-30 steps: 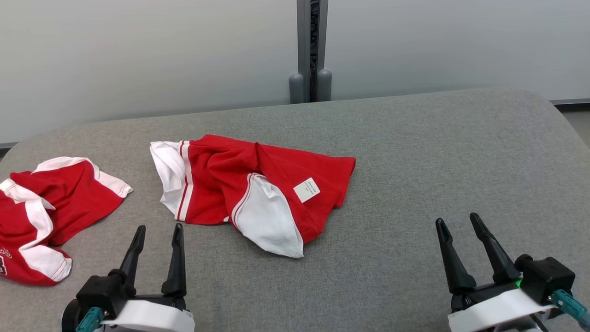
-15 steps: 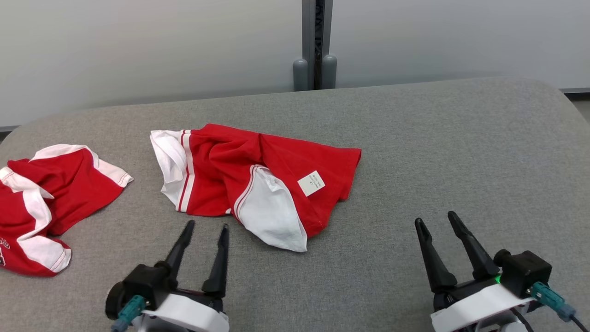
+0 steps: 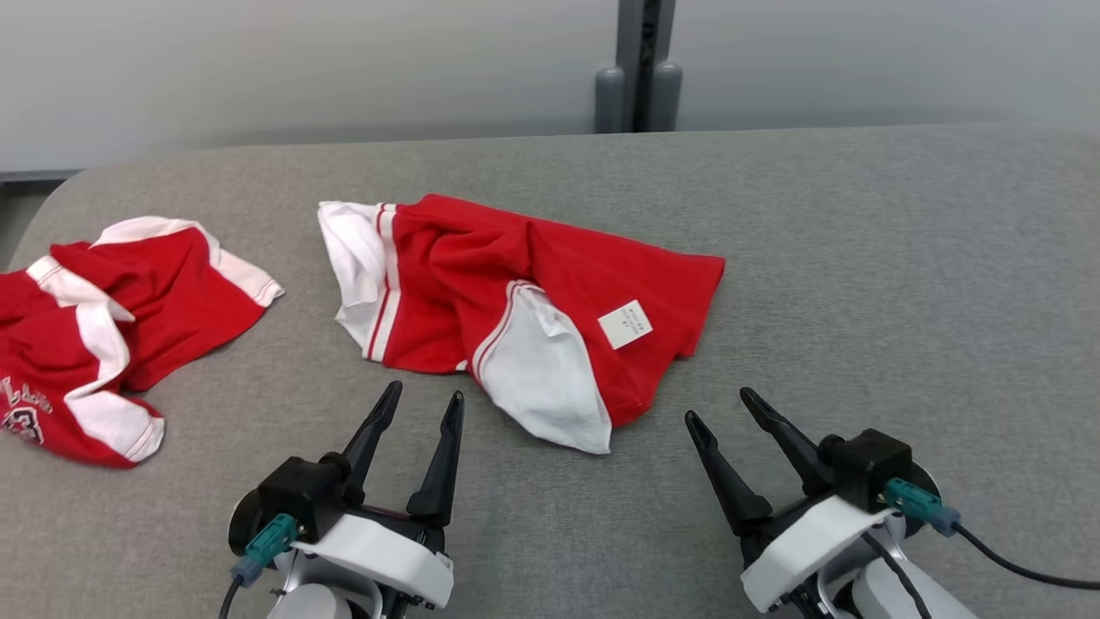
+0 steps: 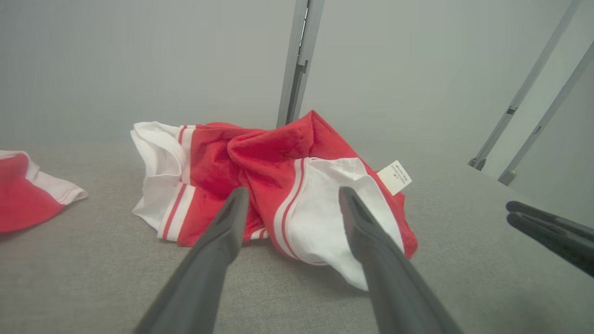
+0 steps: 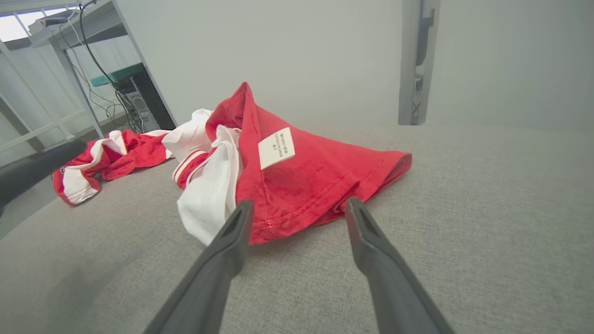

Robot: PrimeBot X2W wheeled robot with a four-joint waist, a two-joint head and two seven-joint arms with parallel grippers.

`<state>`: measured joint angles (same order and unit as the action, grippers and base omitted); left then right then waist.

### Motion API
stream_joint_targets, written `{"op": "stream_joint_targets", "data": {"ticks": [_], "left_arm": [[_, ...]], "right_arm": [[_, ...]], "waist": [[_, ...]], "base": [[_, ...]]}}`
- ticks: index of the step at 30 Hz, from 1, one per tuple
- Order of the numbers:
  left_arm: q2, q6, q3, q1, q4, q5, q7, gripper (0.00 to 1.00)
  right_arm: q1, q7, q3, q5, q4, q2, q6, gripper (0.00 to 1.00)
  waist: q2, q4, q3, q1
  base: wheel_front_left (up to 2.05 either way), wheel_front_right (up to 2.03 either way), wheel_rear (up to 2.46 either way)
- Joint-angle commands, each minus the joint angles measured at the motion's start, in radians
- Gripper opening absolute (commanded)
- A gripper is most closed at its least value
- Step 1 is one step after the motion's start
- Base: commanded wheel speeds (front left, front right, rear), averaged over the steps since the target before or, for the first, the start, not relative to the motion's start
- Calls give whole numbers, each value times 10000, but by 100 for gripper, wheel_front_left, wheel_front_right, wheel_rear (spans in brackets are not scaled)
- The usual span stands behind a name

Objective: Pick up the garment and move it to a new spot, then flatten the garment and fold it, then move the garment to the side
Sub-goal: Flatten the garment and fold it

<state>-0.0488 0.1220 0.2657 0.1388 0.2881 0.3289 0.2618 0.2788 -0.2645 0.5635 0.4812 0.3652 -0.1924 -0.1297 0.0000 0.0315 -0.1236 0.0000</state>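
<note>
Head view had the left gripper (image 3: 426, 391) and right gripper (image 3: 718, 404) spread wide, holding nothing, tips just short of the crumpled red-and-white garment (image 3: 455, 275) mid-tabletop (image 3: 859, 258), grey and woven. Its white label (image 3: 625, 324) faced up; a second red shirt (image 3: 129, 309) lay bunched at left, well apart.

The left gripper (image 4: 293, 191), fingers spread, points at the crumpled red-and-white garment (image 4: 274, 148). A second red garment (image 4: 18, 195) lies well left of it and the right gripper (image 4: 511, 213) is to its right.
</note>
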Motion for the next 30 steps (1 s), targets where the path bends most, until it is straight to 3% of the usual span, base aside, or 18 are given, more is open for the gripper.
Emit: {"op": "stream_joint_targets", "data": {"ticks": [1,15,17,20,21,23,24,30], "left_arm": [[-37,-6,-46,195,-39,79,36,100],[-34,-6,132,420,-41,405,35,100],[-35,-3,123,431,-52,406,35,100],[-35,3,90,464,-59,394,35,100],[-35,5,94,470,-52,389,35,100],[-32,7,85,458,-51,394,35,100],[-33,10,74,452,-50,386,35,100],[-33,30,9,400,-24,302,35,100]], "right_arm": [[176,-8,43,-31,100,-88,-23,100],[1700,-7,1340,596,2039,-420,-23,100],[1797,-6,1349,646,2216,-480,-23,95],[1886,-7,1324,747,2372,-503,-23,78],[1870,-7,1337,796,2437,-505,-23,51],[1907,-7,1336,853,2526,-525,-23,24],[1930,-7,1318,876,2548,-532,-23,2],[1876,-7,969,893,2421,-469,-23,0]], "waist": [[0,175,-121,0],[0,1358,-592,0],[0,1476,-627,0],[0,1615,-678,0],[0,1660,-683,0],[0,1728,-691,0],[0,1758,-702,0],[0,1847,-680,0]], "base": [[0,0,0],[0,0,0],[0,0,0],[0,0,0],[0,0,0],[0,0,0],[0,0,0],[0,0,0]]}}
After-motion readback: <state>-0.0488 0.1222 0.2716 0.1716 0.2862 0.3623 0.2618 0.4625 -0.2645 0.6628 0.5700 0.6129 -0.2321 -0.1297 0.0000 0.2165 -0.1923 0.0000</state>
